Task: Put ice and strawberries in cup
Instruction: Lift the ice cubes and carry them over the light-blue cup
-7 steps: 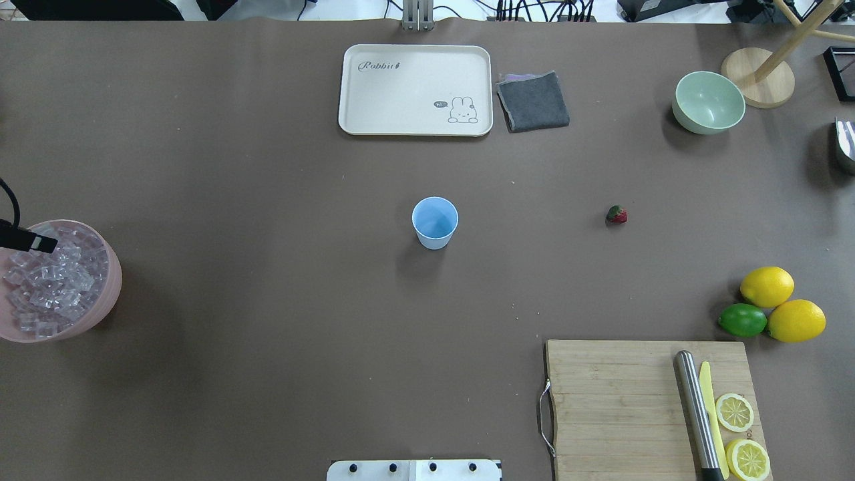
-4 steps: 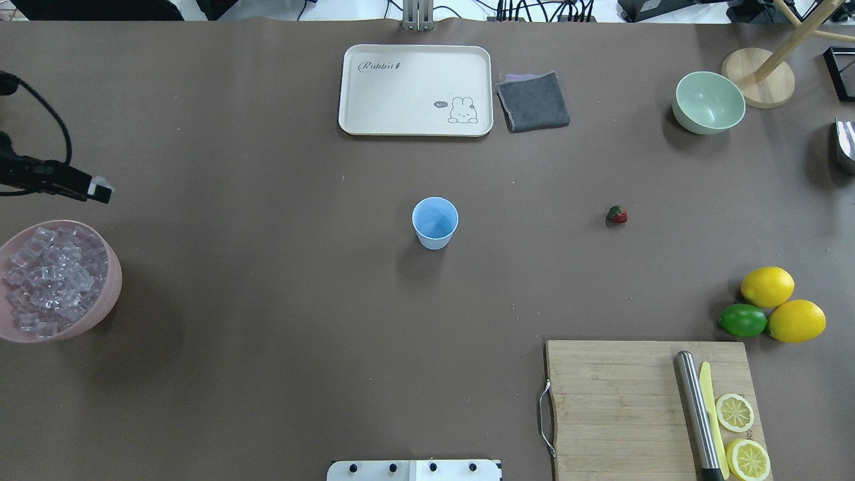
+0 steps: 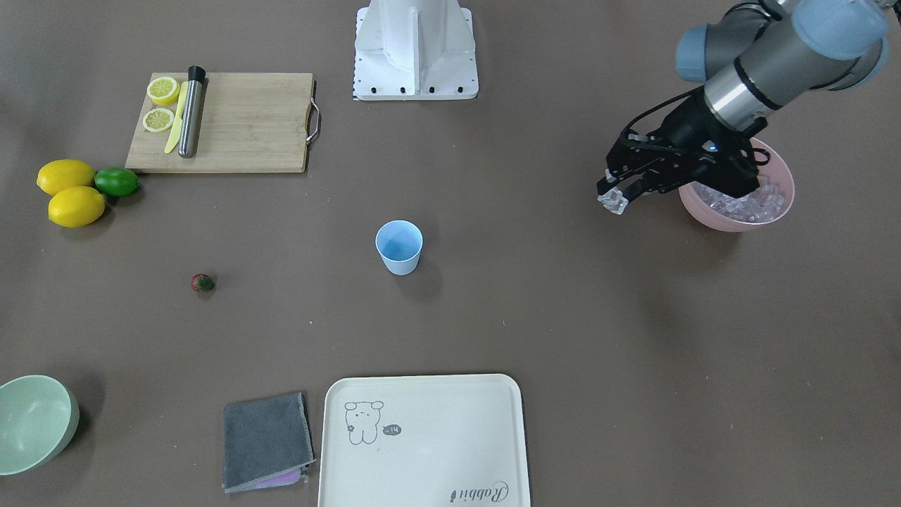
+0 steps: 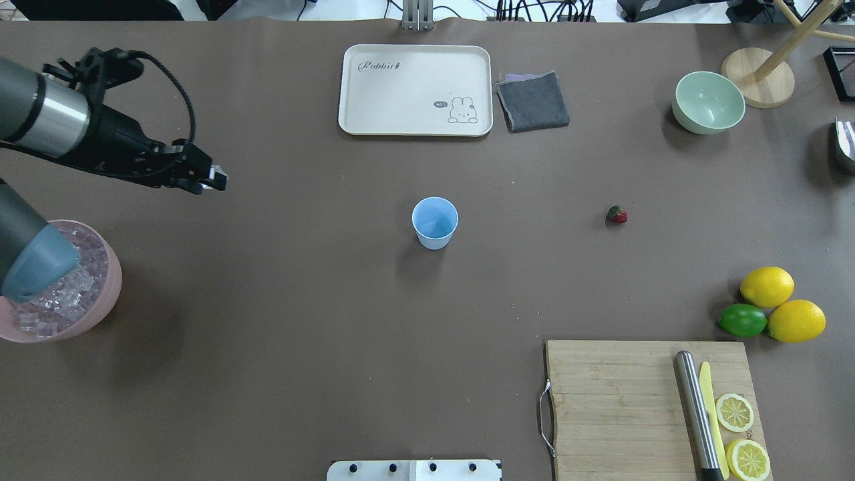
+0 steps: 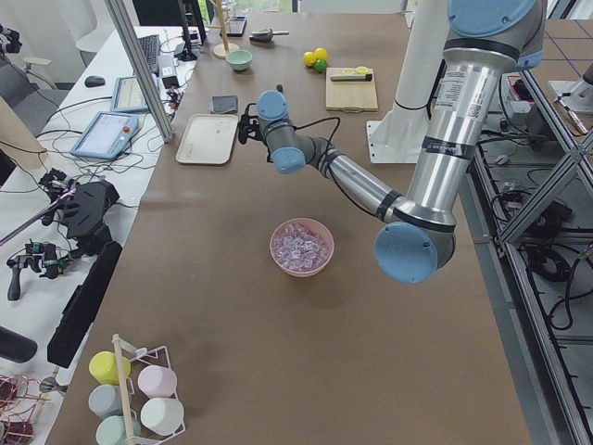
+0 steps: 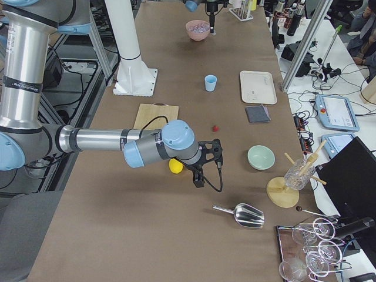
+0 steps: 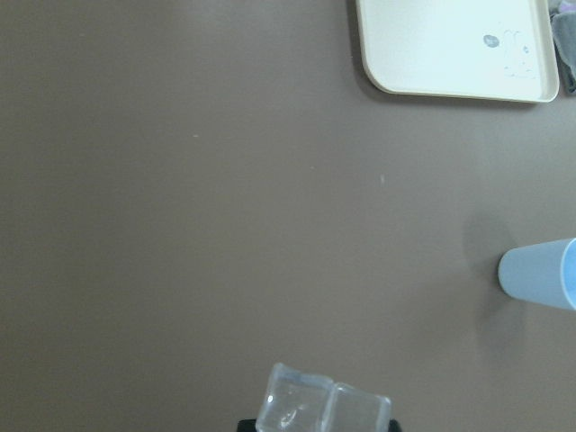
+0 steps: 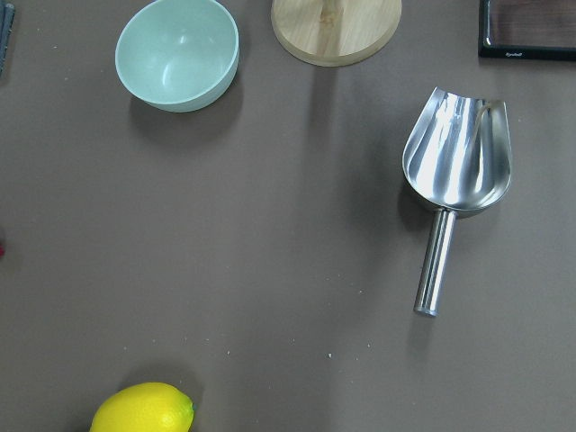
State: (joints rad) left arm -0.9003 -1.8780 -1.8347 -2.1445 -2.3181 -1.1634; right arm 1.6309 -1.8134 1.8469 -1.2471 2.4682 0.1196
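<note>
Pink bowl (image 4: 115, 287) of ice (image 4: 67, 307) sits near-left on counter (image 4: 300, 321). Right pincer (image 6: 200, 181) hangs over counter's right end, just beyond a lemon (image 6: 175, 166); can't tell if wide or narrow. Cup (image 4: 435, 222) stands upright mid-counter. Strawberry (image 4: 616, 214) lies alone right of cup, well apart from it. Left pincer (image 4: 217, 179) is left of cup and slightly farther, raised above bare counter, clamped on clear ice cubes at its tips.
</note>
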